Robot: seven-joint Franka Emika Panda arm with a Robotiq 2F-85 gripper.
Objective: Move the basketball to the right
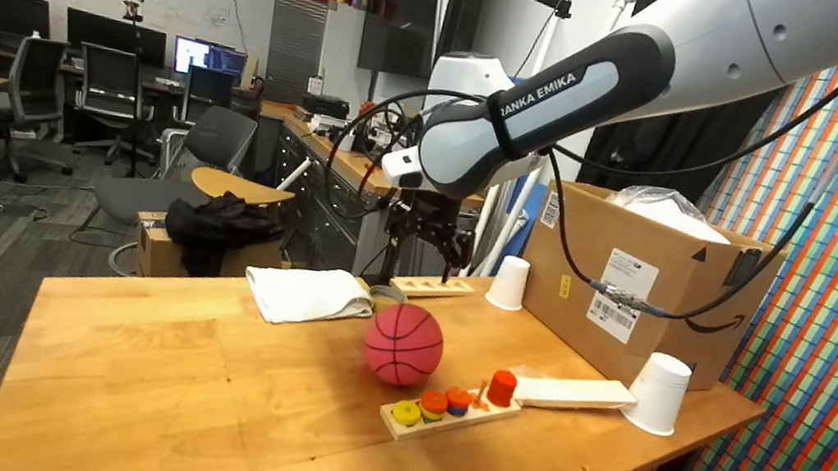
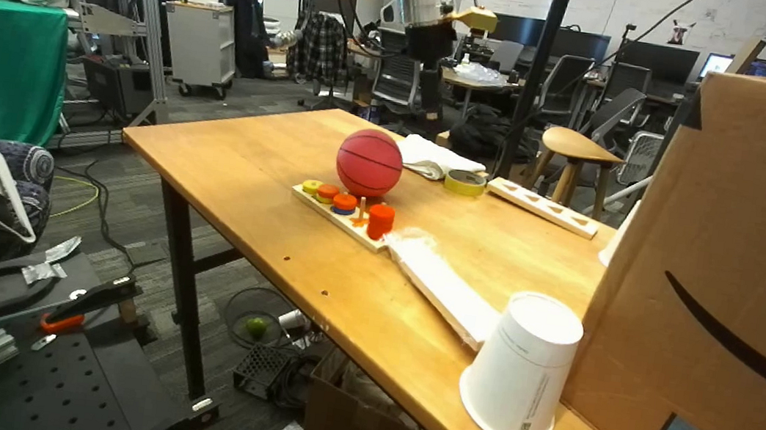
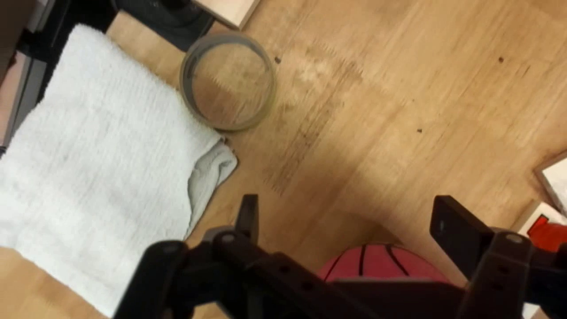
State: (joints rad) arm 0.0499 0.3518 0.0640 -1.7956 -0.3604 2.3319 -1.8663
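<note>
Nearest in the wrist view come the fingers (image 3: 456, 230) of my pincer (image 3: 347, 217), spread wide apart and gripping nothing. Beyond them, at the lower part of that view, I see a slice of the basketball (image 3: 385, 262). In both exterior views it rests on the surface (image 1: 143, 360), near the white towel (image 1: 308, 294) and just beside the peg board (image 1: 462, 420); whether it touches the board I cannot tell. I hang above the surface, well clear of the basketball. With no grasp made, I judge the move undone, though nothing marks a start or a goal, so I can't be sure. If so, everything is left: getting over it, closing round it, carrying it right, letting go.
</note>
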